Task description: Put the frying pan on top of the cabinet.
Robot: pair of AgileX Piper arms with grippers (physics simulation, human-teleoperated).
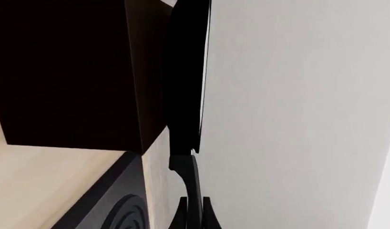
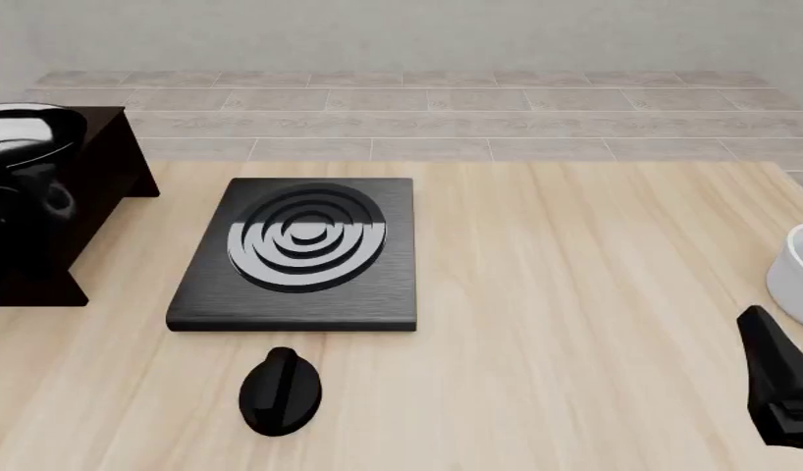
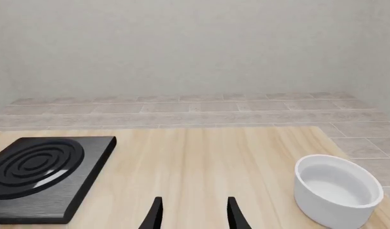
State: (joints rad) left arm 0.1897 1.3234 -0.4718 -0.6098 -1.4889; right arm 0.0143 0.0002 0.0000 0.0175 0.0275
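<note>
With my left end effector (image 1: 193, 217) clamped on the handle of the frying pan (image 2: 22, 132), held over the cabinet (image 2: 94, 186) at far left, and the right end effector (image 3: 193, 214) idle and open, I fear an off-centre release tipping the pan off the edge.

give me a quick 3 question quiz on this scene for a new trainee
1. True or false: the frying pan lies on the stove plate.
2. Which thing lies nearest the stove plate's near edge in the front view? A) white bowl B) black oval knob C) cabinet
3. Fill in: the right gripper has its fingers ____ with nothing between them.

Key
1. False: the pan is over at the cabinet on the table's left, its handle between the left gripper's fingers.
2. B
3. apart
</note>
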